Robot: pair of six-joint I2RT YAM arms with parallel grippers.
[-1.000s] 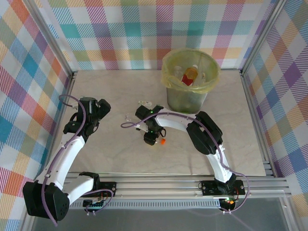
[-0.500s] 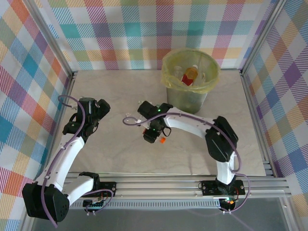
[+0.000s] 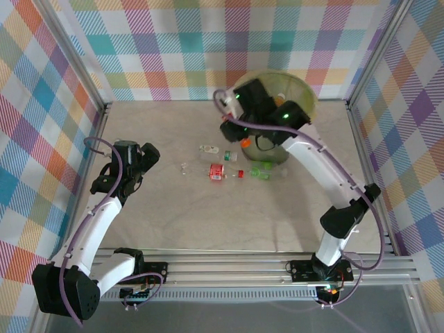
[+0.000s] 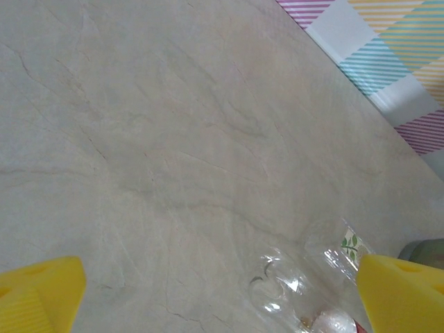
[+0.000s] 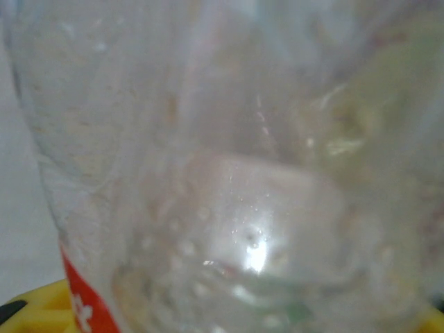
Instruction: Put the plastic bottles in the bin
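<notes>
while the left claw [image 3: 143, 157] hangs low over the left part of the worktop [image 3: 166, 222], with its yellow fingers [image 4: 40, 291] spread wide and nothing between them, the right arm is stretched high toward the bin [image 3: 306, 88]. the right claw [image 3: 236, 130] is at the left side of the bin's rim and is closed on a clear bottle [image 5: 229, 173]. in the right wrist view this bottle stands very close to the camera, with a strip of red label at its lower left. in the top view an orange cap [image 3: 244, 141] shows just under the claw, near the bin's wall. i cannot tell if the bottle is over the opening or beside the rim, because the arm covers much of the bin. a yellow bag [image 3: 309, 104] is folded over the rim.

other bottles lie on the worktop between the two arms, in front of the bin. there is a red-label bottle [image 3: 217, 171], and a green-label bottle [image 3: 261, 173] to its right, close to the bin's foot. a pale bottle [image 3: 208, 148] lies farther back and the clear base of the red-label bottle [image 3: 184, 167] on the left. in the left wrist view a transparent bottle [image 4: 295, 288] lies just ahead of the open fingers, with a small leaf print near its end.
</notes>
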